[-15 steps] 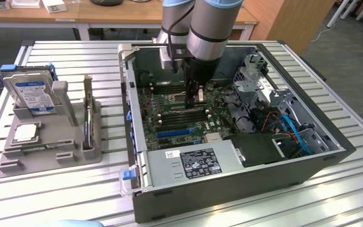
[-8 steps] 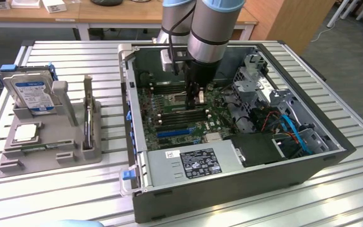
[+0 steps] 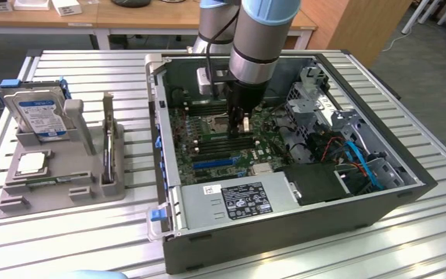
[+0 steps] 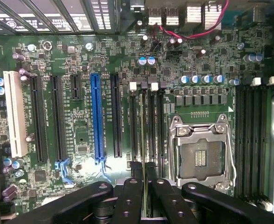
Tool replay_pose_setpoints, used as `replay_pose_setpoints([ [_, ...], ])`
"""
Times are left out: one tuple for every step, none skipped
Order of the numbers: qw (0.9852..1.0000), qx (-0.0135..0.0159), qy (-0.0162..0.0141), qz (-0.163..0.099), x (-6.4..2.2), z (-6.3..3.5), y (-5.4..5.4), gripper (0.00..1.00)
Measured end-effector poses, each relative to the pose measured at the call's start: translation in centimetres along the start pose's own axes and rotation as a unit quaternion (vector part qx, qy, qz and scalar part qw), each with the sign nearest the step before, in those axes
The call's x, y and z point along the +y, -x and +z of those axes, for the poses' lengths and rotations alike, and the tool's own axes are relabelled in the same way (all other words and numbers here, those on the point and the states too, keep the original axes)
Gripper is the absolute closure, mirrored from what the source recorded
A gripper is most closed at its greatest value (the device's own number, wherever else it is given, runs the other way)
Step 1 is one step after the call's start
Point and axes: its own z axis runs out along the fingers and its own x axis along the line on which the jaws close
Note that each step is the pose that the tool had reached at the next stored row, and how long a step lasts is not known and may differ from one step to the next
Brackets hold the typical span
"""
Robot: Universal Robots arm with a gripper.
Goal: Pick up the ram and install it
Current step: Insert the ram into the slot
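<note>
On the exterior view's left, my desk [image 3: 409, 244] of ribbed metal slats carries a grey plastic rack [image 3: 60, 192]. In it stand the hard drive [image 3: 41, 116], shiny and blue-labelled, and the flat square silver chip [image 3: 33, 164].

Further toward the exterior view's right sits the open computer case [image 3: 285, 145], dark painted sheet metal around a green board [image 3: 215, 145] crowded with small parts. My hand [image 3: 237, 129] is down inside it. My fingers [image 4: 138, 186] are drawn close together, pinching the ram [image 4: 143, 135] by its upper edge. In the wrist view the stick is seen edge-on, a thin pale line running away from my fingers, lined up with the row of black slots [image 4: 146, 121] just beside the metal-framed socket [image 4: 202, 156]. Whether it is already seated in a slot I cannot tell.

I judge the ram light and stiff but brittle: a thin card that would crack if bent, with chips on its faces better left alone. The long edges are where to hold it, gripped at the middle so it stays level. Beyond it, drive cages [image 3: 316, 99] and blue cables [image 3: 362, 165] fill the case's far side.
</note>
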Motion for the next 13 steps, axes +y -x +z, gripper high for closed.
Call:
replay_pose_setpoints([
  [1.0,0.0,-0.0004,0.0,0.0,0.13,-0.01,0.86],
  [1.0,-0.0001,-0.0008,0.0,0.0,0.24,-0.02,0.86],
  [1.0,0.0,-0.0009,0.0,0.0,0.26,-0.02,0.86],
  [1.0,0.0,-0.0009,0.0,0.0,0.26,-0.02,0.86],
  [1.0,0.0,-0.0009,0.0,0.0,0.26,-0.02,0.86],
  [1.0,0.0,-0.0009,0.0,0.0,0.26,-0.02,0.86],
  [1.0,0.0,-0.0009,0.0,0.0,0.26,-0.02,0.86],
  [1.0,0.0,-0.0009,0.0,0.0,0.27,-0.02,0.86],
  [1.0,0.0,-0.0009,0.0,0.0,0.28,-0.02,0.86],
  [1.0,-0.0001,-0.0009,0.0,0.0,0.3,-0.02,0.86],
  [1.0,-0.0002,-0.001,0.0,0.0,0.34,-0.02,0.86],
  [1.0,-0.0001,-0.0009,0.0,0.0,0.37,-0.03,0.86],
  [1.0,0.0,-0.0009,0.0,0.01,0.39,-0.03,0.86],
])
